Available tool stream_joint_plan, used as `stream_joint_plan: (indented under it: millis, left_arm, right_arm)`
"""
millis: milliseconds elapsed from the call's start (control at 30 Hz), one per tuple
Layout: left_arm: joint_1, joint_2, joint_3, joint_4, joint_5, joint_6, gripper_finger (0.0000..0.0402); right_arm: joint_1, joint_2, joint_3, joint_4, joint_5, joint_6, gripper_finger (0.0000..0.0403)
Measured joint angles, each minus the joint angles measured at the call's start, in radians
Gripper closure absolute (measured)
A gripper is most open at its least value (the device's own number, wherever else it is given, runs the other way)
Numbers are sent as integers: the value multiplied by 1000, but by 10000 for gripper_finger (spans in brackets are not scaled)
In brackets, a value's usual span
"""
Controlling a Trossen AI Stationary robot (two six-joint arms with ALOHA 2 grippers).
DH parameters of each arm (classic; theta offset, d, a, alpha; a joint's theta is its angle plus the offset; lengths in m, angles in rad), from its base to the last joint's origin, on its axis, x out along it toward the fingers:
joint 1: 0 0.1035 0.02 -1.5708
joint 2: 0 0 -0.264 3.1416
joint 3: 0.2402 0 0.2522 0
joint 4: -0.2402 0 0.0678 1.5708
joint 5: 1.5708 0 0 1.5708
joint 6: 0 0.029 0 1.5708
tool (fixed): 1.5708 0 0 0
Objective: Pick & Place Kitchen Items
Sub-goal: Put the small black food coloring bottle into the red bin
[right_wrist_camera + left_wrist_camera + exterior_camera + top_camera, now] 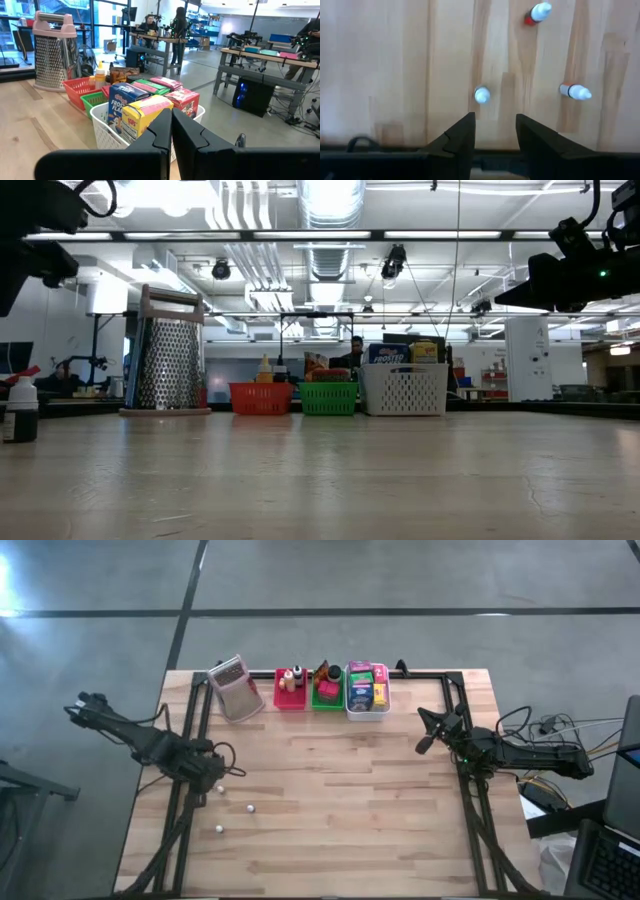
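Three tiny pale bottles stand on the wooden table near its left edge: one [481,95] just beyond my left gripper's fingertips, one [575,91] off to the side, and one with a red band [537,13] farther off. My left gripper [495,120] [208,778] hovers above the table, pointing down, open, with nothing between its fingers. At the table's right side my right gripper [171,125] [425,740] is shut, level and holding nothing. The white tray [366,712] holds packets [150,107].
Along the far edge stand a metal grater [235,688], a red tray [290,702] with small bottles, a green tray [326,703] and the white tray. A dark bottle with a white cap [20,408] stands upright at the left in the low view. Bare wood fills the middle and near side.
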State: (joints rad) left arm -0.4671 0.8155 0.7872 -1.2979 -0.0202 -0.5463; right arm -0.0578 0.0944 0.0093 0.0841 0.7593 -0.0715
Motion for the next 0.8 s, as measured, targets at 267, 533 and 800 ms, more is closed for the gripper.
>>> stream_joint_plan:
  millis: [267, 533, 800]
  left_arm:
    - [0, 0, -147, 116, 13, 23, 255]
    - [0, 5, -235, 221, 23, -27, 255]
    - [0, 5, -285, 298, 27, -62, 255]
  right_arm:
    - [0, 0, 0, 0, 0, 0, 394]
    - [0, 0, 0, 0, 0, 0, 394]
    - [0, 0, 0, 0, 0, 0, 394]
